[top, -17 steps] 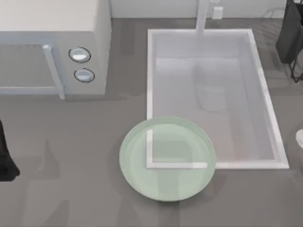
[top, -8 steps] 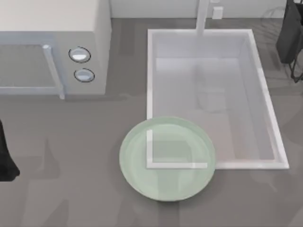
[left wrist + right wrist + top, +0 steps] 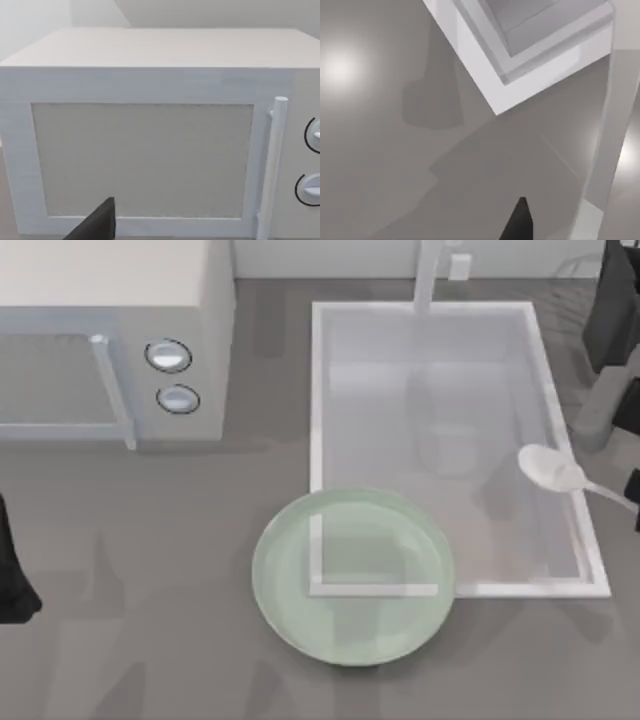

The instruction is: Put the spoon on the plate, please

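Now the spoon (image 3: 556, 472) juts over the sink's (image 3: 320, 400) right rim, toward the right arm

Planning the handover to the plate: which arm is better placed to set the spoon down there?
The right: the spoon hangs over the sink's right rim on that arm's side, while the left arm sits parked at the table's left edge, far from the plate.

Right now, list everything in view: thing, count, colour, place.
spoon: one, white, held in the air over the sink's right rim, handle running off toward the top view's right edge.
plate: one, pale green, see-through, overlapping the sink's front left corner.
sink: one, white, centre right of the table.
microwave: one, white, back left, door closed.
table: one, grey.
left arm: one, black, parked at the top view's left edge.
right arm: one, black, at the right edge, carrying the spoon.
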